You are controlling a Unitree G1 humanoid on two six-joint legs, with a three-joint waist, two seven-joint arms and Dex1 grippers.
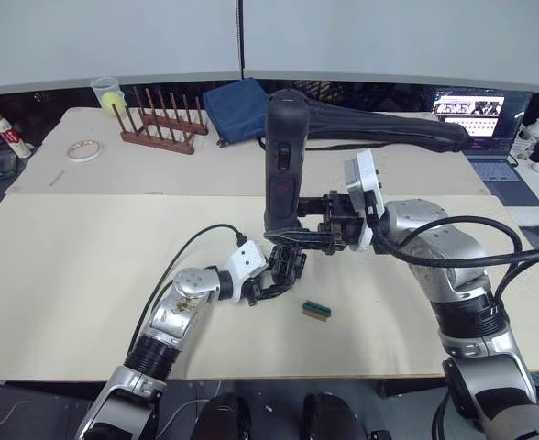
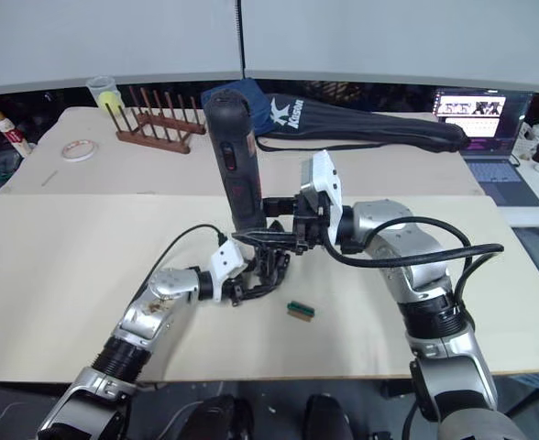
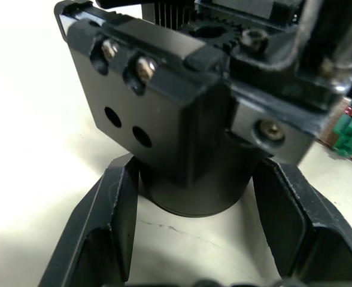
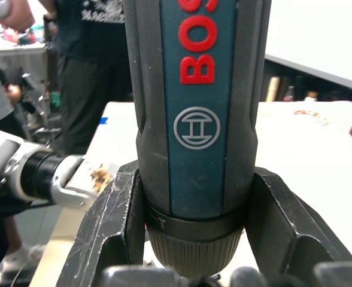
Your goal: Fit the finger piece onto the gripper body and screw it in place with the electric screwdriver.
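The gripper body, a chunky black assembly, rests on the table with my left gripper shut on its round base. One black block on it shows two screws and two empty holes. The finger piece is hidden; I cannot tell it apart in the black cluster. The electric screwdriver stands upright directly above the gripper body, with my right gripper shut on its lower end. Its bit is hidden behind the fingers and the gripper body.
A small green block lies just right of the gripper body. At the back stand a wooden peg rack, a tape roll, a blue cloth, a long black bag and a laptop. A person stands beyond the table.
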